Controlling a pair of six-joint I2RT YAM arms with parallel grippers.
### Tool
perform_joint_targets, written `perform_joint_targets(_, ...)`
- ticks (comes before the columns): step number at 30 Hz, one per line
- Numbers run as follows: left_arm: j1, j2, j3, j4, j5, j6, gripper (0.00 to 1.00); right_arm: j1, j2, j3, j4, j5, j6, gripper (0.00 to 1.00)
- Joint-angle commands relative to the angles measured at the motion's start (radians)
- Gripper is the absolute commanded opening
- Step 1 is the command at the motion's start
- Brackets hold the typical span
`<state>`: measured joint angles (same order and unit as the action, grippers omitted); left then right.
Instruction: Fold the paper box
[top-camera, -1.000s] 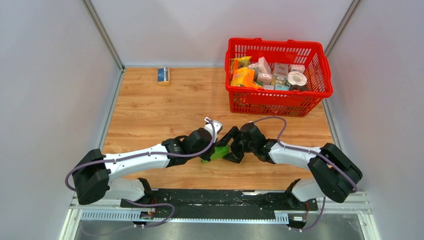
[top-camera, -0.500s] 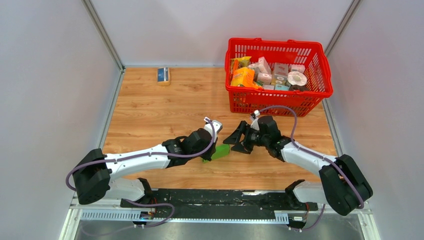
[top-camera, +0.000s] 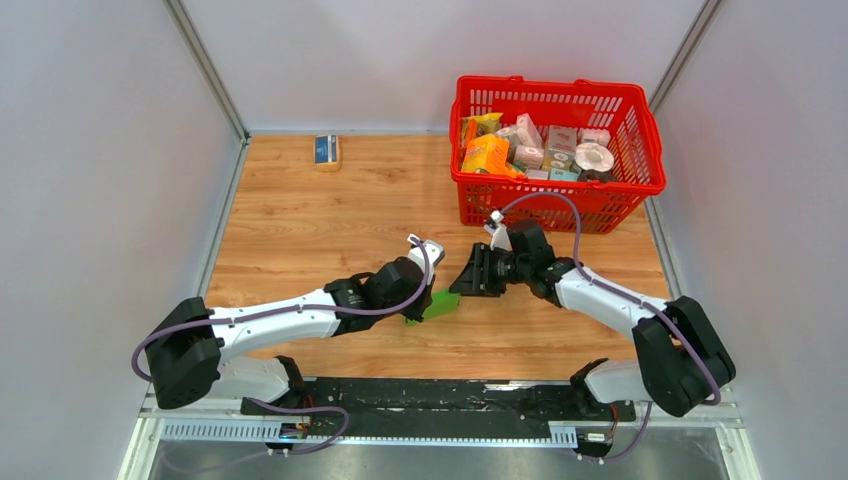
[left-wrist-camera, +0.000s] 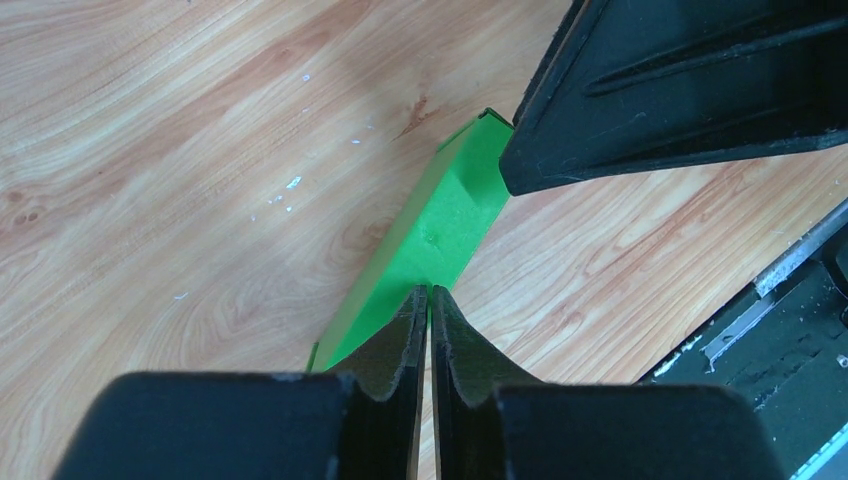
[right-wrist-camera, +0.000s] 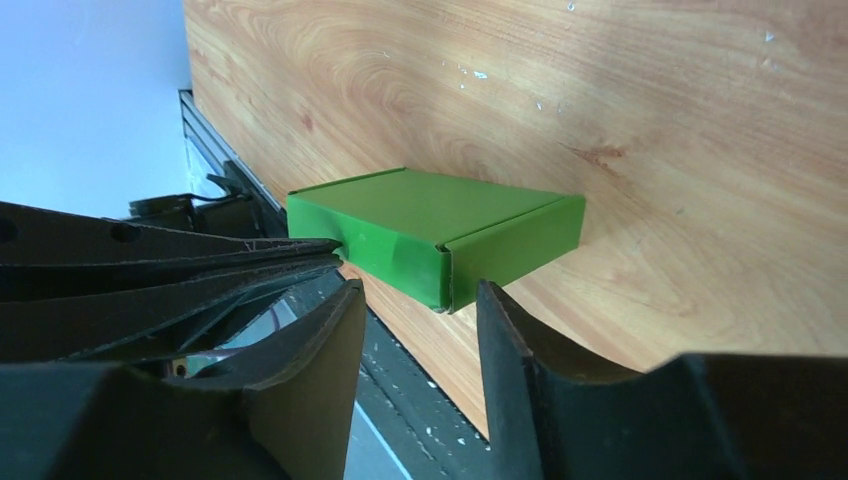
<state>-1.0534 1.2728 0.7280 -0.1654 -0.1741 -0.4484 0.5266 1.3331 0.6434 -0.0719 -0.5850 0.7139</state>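
Near the wooden table's (top-camera: 300, 220) front edge, your left gripper (left-wrist-camera: 429, 295) is pinching the paper box (top-camera: 441, 304). Your right gripper (right-wrist-camera: 420, 300) is hovering just beside it, jaws parted, with grey walls (top-camera: 100, 200) enclosing everything.

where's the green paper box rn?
Top view: the green paper box is centre of the table, near the front edge, pinched by the left hand; right hand close beside it.

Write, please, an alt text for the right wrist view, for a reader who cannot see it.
A bright green paper box, folded into a shallow box shape, is held above a wooden table. The left gripper pinches its edge at the picture's left side, while the right gripper stands open in the foreground, not touching the box.
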Motion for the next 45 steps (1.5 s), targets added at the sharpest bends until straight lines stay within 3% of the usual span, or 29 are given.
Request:
perform_joint_targets(1,-0.002,0.036,-0.044,-0.091,0.013,-0.012,0.12,-0.005,0.020,0.055,-0.019,-0.002,-0.109,0.44)
perform_joint_targets(7,-0.002,0.030,-0.044,-0.088,0.018,-0.013,0.13,-0.005,0.064,0.019,0.040,-0.001,-0.113,0.37)
perform_joint_targets(9,-0.003,0.020,-0.039,-0.086,0.019,-0.018,0.15,-0.005,0.098,-0.001,0.064,0.001,-0.116,0.27)
perform_joint_targets(12,-0.003,-0.031,-0.026,-0.112,0.025,-0.029,0.26,-0.005,0.121,-0.017,0.096,0.017,-0.117,0.19)
perform_joint_targets(13,-0.003,-0.053,-0.025,-0.120,0.021,-0.036,0.34,-0.005,0.124,-0.021,0.103,0.013,-0.114,0.15)
perform_joint_targets(19,0.024,-0.288,-0.024,-0.253,-0.008,-0.153,0.54,-0.005,0.118,-0.039,0.126,0.005,-0.106,0.10)
perform_joint_targets(26,0.085,-0.478,-0.163,-0.309,-0.013,-0.402,0.56,-0.005,0.113,-0.039,0.141,-0.012,-0.094,0.09)
perform_joint_targets(30,0.185,-0.541,-0.283,-0.170,0.085,-0.483,0.56,-0.005,0.110,-0.044,0.146,-0.010,-0.097,0.07)
perform_joint_targets(40,0.257,-0.553,-0.378,0.039,0.194,-0.581,0.61,-0.005,0.098,-0.047,0.147,-0.021,-0.103,0.03)
perform_joint_targets(45,0.265,-0.498,-0.360,0.063,0.202,-0.584,0.55,-0.005,0.101,-0.045,0.146,-0.019,-0.105,0.02)
